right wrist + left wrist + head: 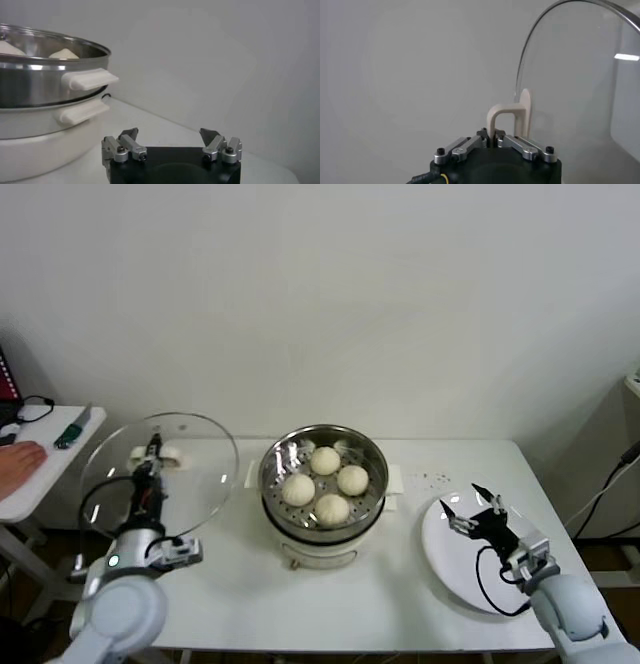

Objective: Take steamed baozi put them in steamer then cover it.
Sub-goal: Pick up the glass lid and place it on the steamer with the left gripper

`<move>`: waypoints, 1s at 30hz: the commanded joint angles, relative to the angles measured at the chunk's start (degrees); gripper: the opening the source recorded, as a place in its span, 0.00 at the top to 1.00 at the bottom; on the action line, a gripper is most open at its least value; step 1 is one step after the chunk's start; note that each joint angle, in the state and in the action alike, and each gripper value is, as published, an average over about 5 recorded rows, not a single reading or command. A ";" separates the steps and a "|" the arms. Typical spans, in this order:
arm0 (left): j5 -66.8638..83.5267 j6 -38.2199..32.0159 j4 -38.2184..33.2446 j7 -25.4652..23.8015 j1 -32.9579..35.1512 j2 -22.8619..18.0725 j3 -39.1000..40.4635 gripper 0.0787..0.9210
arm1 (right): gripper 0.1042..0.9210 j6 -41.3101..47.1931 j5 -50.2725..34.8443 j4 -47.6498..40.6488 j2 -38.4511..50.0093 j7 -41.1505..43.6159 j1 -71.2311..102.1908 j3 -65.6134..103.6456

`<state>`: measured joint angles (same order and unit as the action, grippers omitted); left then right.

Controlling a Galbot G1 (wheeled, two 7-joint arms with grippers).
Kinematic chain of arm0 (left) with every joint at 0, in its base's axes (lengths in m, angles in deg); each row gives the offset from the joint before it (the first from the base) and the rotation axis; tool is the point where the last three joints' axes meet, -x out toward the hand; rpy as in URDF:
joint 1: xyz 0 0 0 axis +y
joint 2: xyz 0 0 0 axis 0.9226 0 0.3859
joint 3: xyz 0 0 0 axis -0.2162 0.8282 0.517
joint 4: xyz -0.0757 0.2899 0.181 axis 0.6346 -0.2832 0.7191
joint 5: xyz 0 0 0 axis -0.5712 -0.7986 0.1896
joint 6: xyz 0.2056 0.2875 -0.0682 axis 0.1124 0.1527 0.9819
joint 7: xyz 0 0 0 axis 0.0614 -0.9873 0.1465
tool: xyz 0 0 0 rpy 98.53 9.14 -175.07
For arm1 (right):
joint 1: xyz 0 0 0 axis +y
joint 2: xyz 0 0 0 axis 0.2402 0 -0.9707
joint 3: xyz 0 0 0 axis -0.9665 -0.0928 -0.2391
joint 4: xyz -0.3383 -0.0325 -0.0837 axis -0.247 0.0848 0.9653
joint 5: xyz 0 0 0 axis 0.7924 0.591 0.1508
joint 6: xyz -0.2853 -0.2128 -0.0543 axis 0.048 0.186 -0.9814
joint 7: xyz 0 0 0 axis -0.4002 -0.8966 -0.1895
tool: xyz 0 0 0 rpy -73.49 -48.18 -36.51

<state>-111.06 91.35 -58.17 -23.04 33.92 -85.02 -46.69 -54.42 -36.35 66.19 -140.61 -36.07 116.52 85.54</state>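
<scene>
Several cream-white baozi (325, 481) lie in the shiny steel steamer (278, 456) on its white base at the table's middle; the steamer also shows in the right wrist view (45, 80). My left gripper (152, 452) is shut on the cream handle (504, 119) of the glass cover (200, 474), holding it tilted up above the table, left of the steamer. The cover's rim shows in the left wrist view (580, 75). My right gripper (468, 506) is open and empty above the white plate (450, 569), right of the steamer.
A small side table (40, 464) stands at the far left with a hand (20, 456) and a green-tipped tool (68, 434) on it. The wall is close behind the table.
</scene>
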 commanded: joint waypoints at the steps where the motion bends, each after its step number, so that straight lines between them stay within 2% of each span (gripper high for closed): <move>1: -8.84 5.02 2.46 -16.48 -22.06 -6.28 19.74 0.92 | 0.12 0.02 0.90 -2.09 -0.73 0.06 -2.80 -1.43; 9: -14.48 5.02 12.39 -18.13 -29.66 -16.60 28.02 0.92 | 0.12 -0.60 1.56 -2.80 -1.71 -0.31 -1.47 0.95; 17: -17.99 5.02 17.58 -16.90 -28.43 -25.73 28.55 0.92 | 0.12 -1.78 2.08 -2.91 -2.38 0.43 1.68 4.71; 21: -18.90 5.02 18.65 -16.10 -26.55 -28.72 28.71 0.92 | 0.12 -2.13 2.38 -3.12 -2.49 0.63 2.30 5.46; 30: -18.84 5.02 20.26 -10.82 -22.50 -32.87 28.83 0.92 | 0.12 -2.75 2.78 -4.10 -2.70 0.93 2.30 5.92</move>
<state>-128.01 93.58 -41.12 -36.84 9.92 -110.70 -20.13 -56.77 -33.82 62.58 -143.09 -35.28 118.16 90.36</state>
